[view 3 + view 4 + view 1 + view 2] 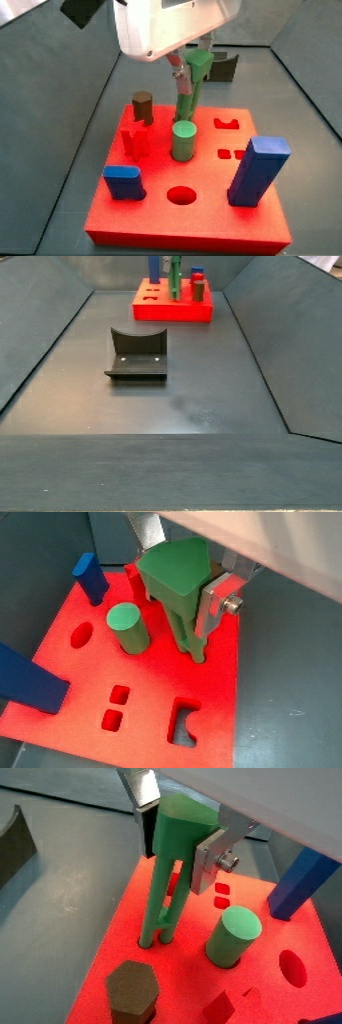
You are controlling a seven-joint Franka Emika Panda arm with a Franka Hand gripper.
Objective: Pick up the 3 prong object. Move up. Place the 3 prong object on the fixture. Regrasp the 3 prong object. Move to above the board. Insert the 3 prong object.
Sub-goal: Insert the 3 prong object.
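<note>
Floor of dark grey fills the near part of a side view, and on it stands the fixture, a dark bracket on a base plate, at about 11 o'clock from the frame's centre. Well beyond it, at 12 o'clock, sits the red board, with pegs rising from its top.

Closer in, a side view shows the board with a tall blue block at its near right corner, a short blue block at near left, and a round hole between them. Further back stands a round green cylinder (light on top), with a low red peg beside it at 9 o'clock and a brown hexagonal peg behind that.

Above the far part of the board hangs the pincer, its silver fingers pinching the long green peg near its top. The peg stands upright, and its lower end meets the red surface beside the cylinder; whether it has entered a hole or only touches the top I cannot tell. The brown peg sits apart from it.
</note>
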